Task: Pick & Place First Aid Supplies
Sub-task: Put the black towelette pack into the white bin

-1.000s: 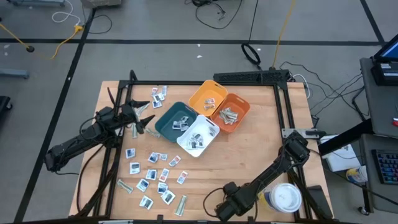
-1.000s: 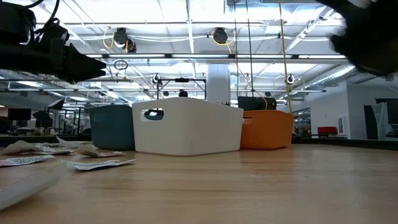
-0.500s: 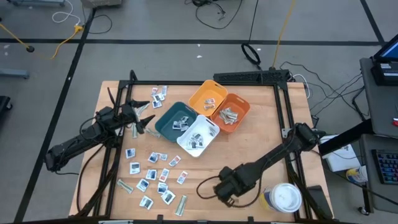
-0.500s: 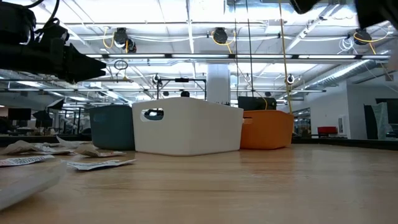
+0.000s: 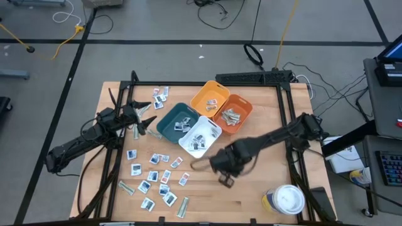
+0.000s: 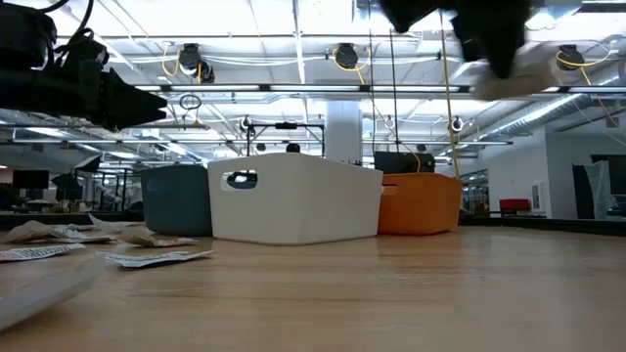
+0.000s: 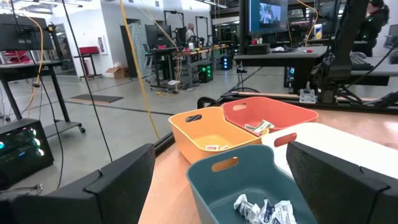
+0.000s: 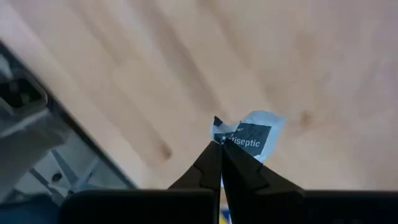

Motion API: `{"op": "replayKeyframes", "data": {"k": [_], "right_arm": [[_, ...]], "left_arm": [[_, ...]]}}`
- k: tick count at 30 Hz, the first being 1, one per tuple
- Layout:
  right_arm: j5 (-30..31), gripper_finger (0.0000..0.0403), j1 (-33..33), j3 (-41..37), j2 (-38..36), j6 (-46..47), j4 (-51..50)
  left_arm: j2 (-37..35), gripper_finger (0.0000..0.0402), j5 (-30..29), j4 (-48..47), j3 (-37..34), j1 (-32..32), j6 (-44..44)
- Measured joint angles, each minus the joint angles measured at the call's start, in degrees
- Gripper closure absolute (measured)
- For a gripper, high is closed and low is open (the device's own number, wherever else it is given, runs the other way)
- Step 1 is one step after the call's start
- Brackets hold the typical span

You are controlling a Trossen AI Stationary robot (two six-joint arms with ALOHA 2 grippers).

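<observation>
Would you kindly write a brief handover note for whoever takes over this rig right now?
Right gripper: shut on an antiseptic packet, in the air over the table's middle.
Left gripper: open, empty, waiting beside the teal bin.
Done: some supplies lie in the teal, white, yellow and orange bins.
Left: drop the held packet; loose packets remain on the table's left side.
</observation>
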Motion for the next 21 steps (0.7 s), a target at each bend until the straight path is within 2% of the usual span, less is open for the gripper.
{"op": "replayKeyframes", "data": {"k": [14, 21], "right_arm": [[0.0, 0.0403, -18.1, 0.2, 0.4, -16.7, 2.4], [0.0, 0.0403, -23.0, 6.0, 5.2, -24.3, 3.4]], "left_arm": [[0.0, 0.0034, 0.0, 0.0, 0.0, 0.0, 0.0], [0.0, 0.0034, 0.0, 0.0, 0.0, 0.0, 0.0]]}}
